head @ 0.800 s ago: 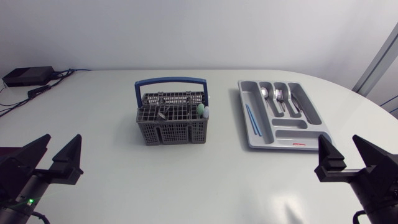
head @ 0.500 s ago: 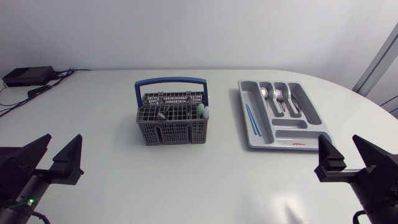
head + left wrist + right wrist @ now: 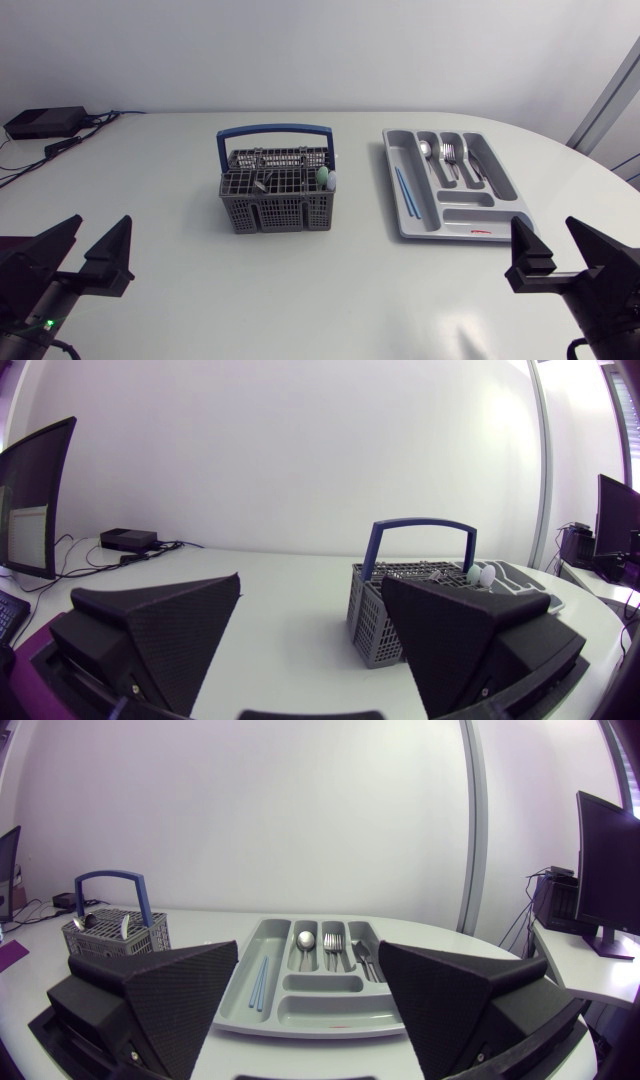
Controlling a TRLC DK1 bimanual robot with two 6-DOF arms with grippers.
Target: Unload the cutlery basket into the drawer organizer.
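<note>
No change since the earlier frames; everything stays in place.
- Cutlery basket (image 3: 275,195): one, mid-worktop (image 3: 330,280), loaded.
- Drawer organizer (image 3: 470,215): one, right of the basket, holding one spoon (image 3: 425,150), one fork (image 3: 448,153), one knife and two blue sticks (image 3: 405,190).
- Left end effector (image 3: 102,222): wide open, empty.
- Right end effector (image 3: 545,225): wide open, empty.

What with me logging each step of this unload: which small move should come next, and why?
Probably swing the left gripper toward the cutlery basket, stopping above the green and white handles at its end. The basket holds items not yet unloaded, both grippers are open and empty by the table's near edge, and the left one sits nearer the basket than the right gripper.
</note>
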